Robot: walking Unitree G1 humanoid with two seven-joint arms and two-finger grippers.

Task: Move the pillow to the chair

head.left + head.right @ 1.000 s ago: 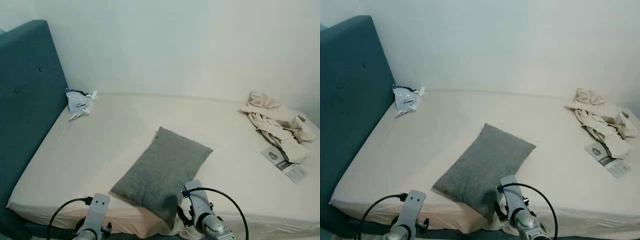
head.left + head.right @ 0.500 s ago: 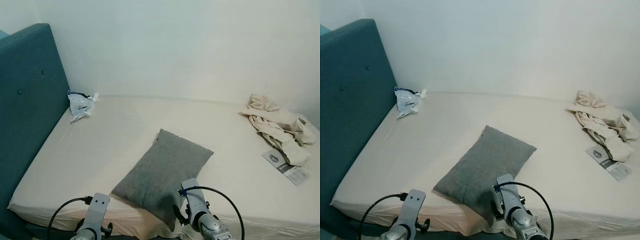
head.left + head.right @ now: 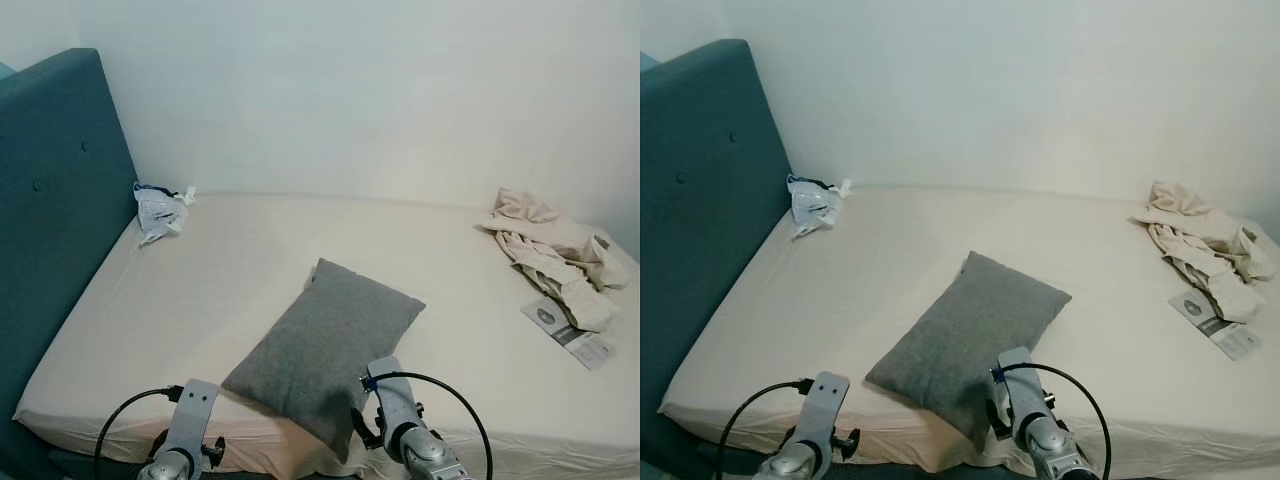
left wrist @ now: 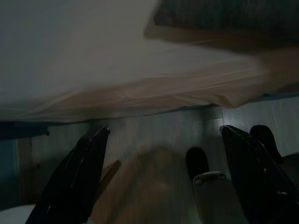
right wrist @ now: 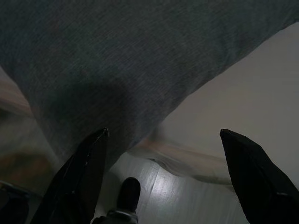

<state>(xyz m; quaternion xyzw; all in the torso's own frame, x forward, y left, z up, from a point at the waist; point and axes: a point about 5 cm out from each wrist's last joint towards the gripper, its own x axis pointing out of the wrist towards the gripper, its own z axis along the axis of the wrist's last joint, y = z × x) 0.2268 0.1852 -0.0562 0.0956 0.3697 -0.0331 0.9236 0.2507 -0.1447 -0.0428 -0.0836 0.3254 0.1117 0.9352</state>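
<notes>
Little changed since a second ago; right claw (image 5: 161, 172) spread wide at grey pillow (image 3: 325, 350) corner, left claw (image 4: 163, 177) likewise open below the bed (image 3: 220, 280) edge; best advanced over the corner, then closed firmly

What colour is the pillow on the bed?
Plain grey pillow, clearest in the left eye view.

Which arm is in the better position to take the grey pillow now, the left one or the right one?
Probably the right. The right tool is open and points straight at the near corner of the pillow. The left tool, also open, faces the bed edge, with the pillow off to one side.
</notes>
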